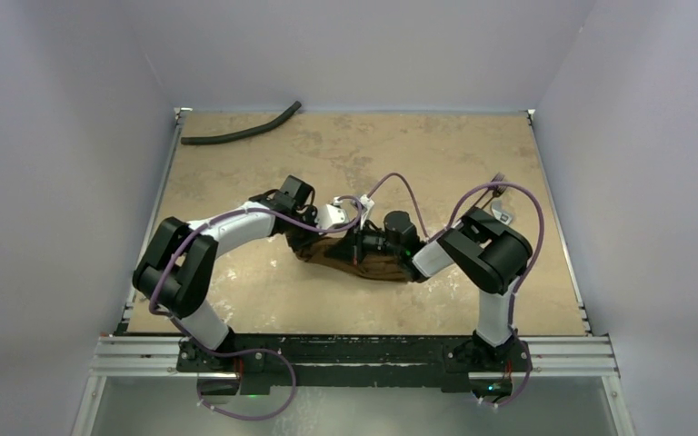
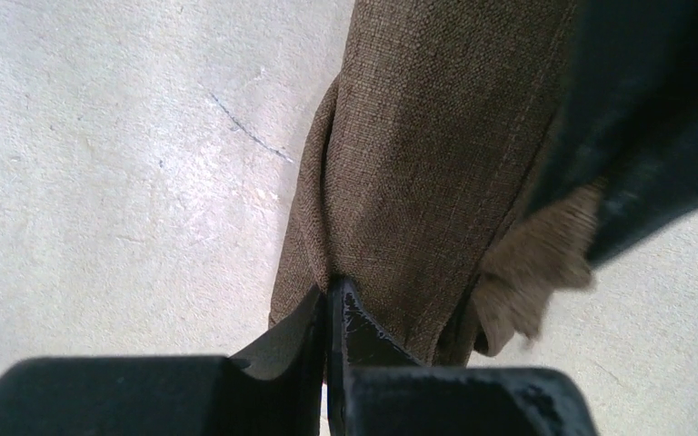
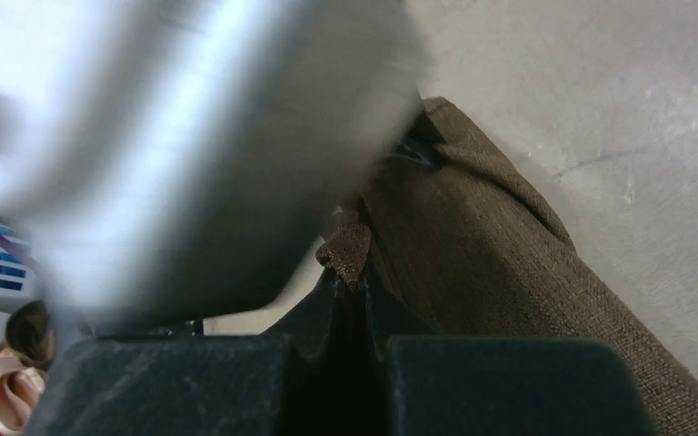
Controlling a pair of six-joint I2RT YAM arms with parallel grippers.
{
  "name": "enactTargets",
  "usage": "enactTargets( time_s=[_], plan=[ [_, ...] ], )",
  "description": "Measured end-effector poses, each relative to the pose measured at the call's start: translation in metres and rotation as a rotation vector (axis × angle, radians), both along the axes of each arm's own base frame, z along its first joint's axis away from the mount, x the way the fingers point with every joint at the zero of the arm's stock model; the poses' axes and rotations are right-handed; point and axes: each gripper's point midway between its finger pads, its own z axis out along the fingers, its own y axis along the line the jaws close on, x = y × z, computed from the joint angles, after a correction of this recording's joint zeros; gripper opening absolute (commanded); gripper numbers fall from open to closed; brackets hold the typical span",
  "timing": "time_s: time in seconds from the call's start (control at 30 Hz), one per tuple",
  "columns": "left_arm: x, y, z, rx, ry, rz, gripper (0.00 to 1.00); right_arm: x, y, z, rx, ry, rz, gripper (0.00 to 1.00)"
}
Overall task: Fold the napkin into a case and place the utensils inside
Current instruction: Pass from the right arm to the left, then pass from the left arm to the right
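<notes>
Both arms are down at mid-table on the napkin [image 1: 368, 265], a folded brown bundle lying on the tan tabletop [image 1: 264, 300]. The left gripper [image 2: 332, 304] has its fingers pressed together, nipping the cloth's folded edge. The right gripper [image 3: 354, 292] is pinched tight too, with a corner of cloth poking out.

The worktop [image 1: 327, 304] is a tan, mottled slab with pale worn patches, and close up a thin dark crack [image 2: 245, 132] runs across its surface. A long black curved hose [image 1: 241, 133] lies at the far left corner, well apart from everything else. Plain pale walls [image 1: 54, 182] close in three sides. A metal rail [image 1: 145, 356] runs along the near edge.
</notes>
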Motion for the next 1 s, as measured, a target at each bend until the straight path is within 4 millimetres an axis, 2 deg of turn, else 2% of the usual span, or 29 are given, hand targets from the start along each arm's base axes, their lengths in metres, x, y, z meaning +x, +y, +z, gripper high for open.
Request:
enactTargets(
  time_s=[0.17, 0.27, 0.43, 0.77, 1.0],
  plan=[
    [-0.002, 0.0, 0.006, -0.006, -0.02, -0.013, 0.0, -0.008, -0.001, -0.027, -0.009, 0.148, 0.007, 0.0],
    [-0.001, -0.002, 0.015, -0.025, -0.047, -0.016, 0.0, -0.013, -0.002, -0.035, -0.022, 0.2, 0.016, 0.0],
    [0.001, -0.006, 0.024, -0.053, -0.075, -0.024, 0.0, -0.008, 0.003, -0.029, -0.018, 0.233, 0.028, 0.0],
    [-0.006, -0.009, 0.021, -0.063, -0.081, -0.043, 0.0, 0.013, 0.018, -0.017, -0.045, 0.281, 0.029, 0.0],
    [-0.004, -0.011, 0.022, -0.07, -0.101, -0.053, 0.0, 0.016, 0.019, -0.019, -0.086, 0.298, 0.033, 0.0]
  ],
)
